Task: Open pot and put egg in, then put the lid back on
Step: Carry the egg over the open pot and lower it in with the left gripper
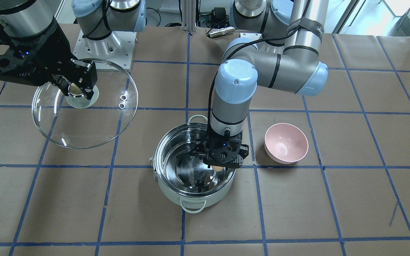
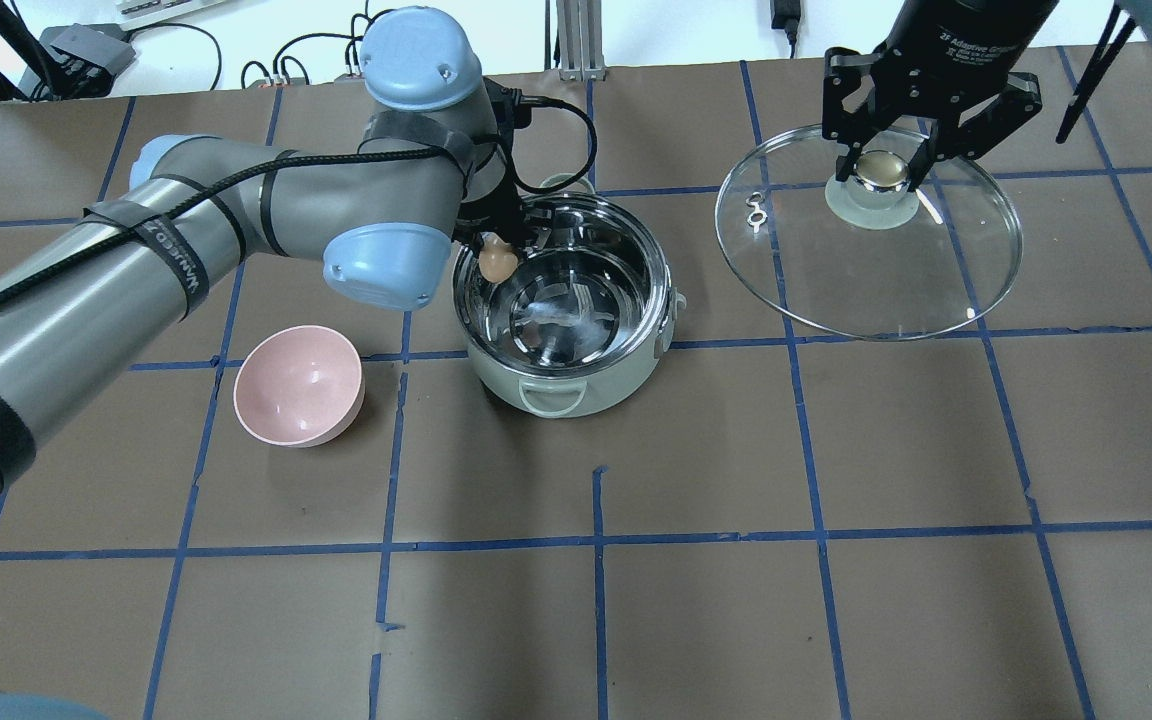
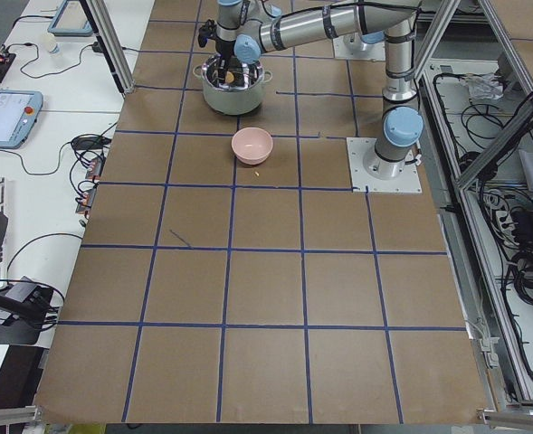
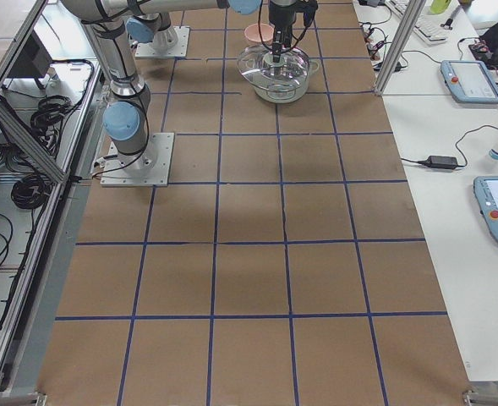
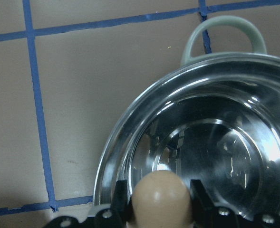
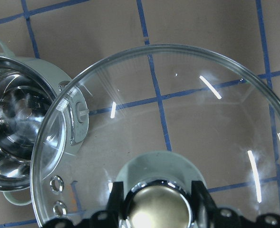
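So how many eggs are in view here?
1. The egg is held in the left gripper over the pot, near its rim. The pink bowl holds none; the tan spot in the pot looks like a reflection.

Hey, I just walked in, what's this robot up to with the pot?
The left pincer holds an egg over the open pot, near its rim, not yet let go. The right pincer holds the glass lid by its knob, tilted and off to the side of the pot. A pink bowl sits empty beside the pot. The lid goes back on once the egg is in.
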### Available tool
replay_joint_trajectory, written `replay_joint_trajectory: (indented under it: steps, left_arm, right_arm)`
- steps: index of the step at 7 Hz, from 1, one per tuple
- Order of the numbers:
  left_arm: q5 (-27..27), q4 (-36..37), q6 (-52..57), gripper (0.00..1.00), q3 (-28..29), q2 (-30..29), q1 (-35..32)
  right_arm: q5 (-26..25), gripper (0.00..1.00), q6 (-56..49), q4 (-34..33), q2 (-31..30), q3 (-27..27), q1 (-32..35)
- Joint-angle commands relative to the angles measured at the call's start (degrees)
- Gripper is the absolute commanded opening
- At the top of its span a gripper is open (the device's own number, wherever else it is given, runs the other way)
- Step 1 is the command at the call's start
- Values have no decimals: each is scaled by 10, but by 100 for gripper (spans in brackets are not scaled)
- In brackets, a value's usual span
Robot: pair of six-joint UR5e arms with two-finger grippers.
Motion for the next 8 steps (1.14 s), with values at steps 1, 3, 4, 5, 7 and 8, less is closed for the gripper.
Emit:
replay_joint_trajectory:
  steps: [1, 3, 4, 5, 7, 8]
  left_arm:
    - [28, 19, -2, 14, -9, -16, -17]
    - [28, 39, -1, 14, -25, -16, -17]
    - [28, 38, 0, 14, -27, -16, -17]
    - [28, 38, 2, 14, -28, -15, -17]
    - [27, 38, 3, 73, -27, -11, -17]
    - [31, 36, 4, 78, -20, 2, -17]
  right_arm:
    - [2, 20, 1, 4, -7, 1, 3]
    - [2, 20, 0, 7, -7, 1, 0]
    - [8, 21, 0, 7, -7, 2, 3]
    - [12, 21, 3, 2, -14, 5, 13]
    - [17, 21, 1, 0, -17, 27, 7]
    - [17, 21, 0, 0, -17, 29, 7]
